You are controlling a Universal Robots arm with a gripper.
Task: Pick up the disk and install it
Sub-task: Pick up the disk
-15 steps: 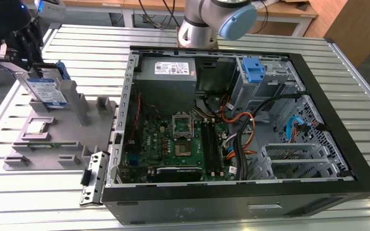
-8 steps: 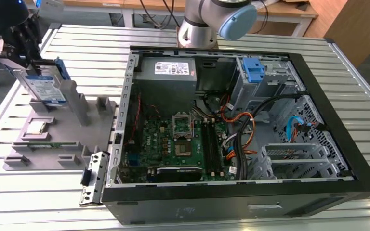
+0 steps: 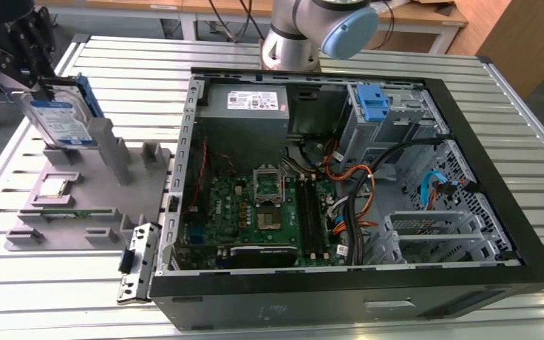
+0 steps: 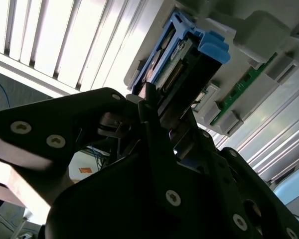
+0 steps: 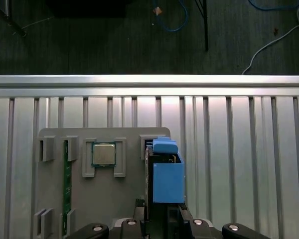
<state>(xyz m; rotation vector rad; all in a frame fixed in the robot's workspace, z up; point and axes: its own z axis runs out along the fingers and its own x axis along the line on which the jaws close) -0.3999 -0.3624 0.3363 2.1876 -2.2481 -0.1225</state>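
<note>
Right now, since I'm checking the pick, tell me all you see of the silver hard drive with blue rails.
The flat silver hard drive, with a blue-and-white label and blue plastic edge rails, stands on edge, slightly tilted, in a slot of the grey plastic holder. The black gripper is at its top end.

No print can be read. On the disk (image 3: 61, 117) there is a blue-and-white label, and on the grey power-supply box (image 3: 248, 117) a white sticker (image 3: 255, 100), but the lettering on both is too small to tell.
</note>
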